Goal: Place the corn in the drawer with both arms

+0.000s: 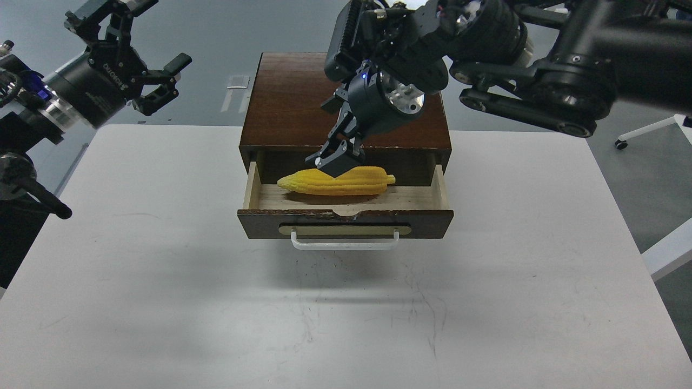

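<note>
Bench (162, 302): pale grey top, scuffed and faintly scratched, bare across its whole near half; it carries the box at its far middle.

Right hand (338, 161): black, at the end of the arm reaching in from the upper right and angled down over the box. Its fingers (323, 160) are over the top of the corn near its middle, open and holding nothing.

Corn (338, 182): bright yellow ribbed cob, lying lengthwise left to right inside the drawer, tapered tip to the left, blunt end to the right. A shadow shows beneath it on the drawer floor; whether it rests on the floor or hangs just above cannot be told.

Drawer (250, 186): pulled out toward the camera, pale wood inside, dark front with brass plate (346, 229) and white handle (345, 243). It holds the corn and nothing else visible.

Box (286, 108): dark brown wood, flat glossy top; the right arm's wrist and body cover its right rear part.

Left hand (162, 81): black with white lettering, raised at the upper left beyond the bench edge, well apart from box and corn, fingers spread apart and holding nothing.

Floor (227, 32): grey, beyond the bench, with a small pale marking just left of the box. A white caster foot (646, 132) shows at the far right.
</note>
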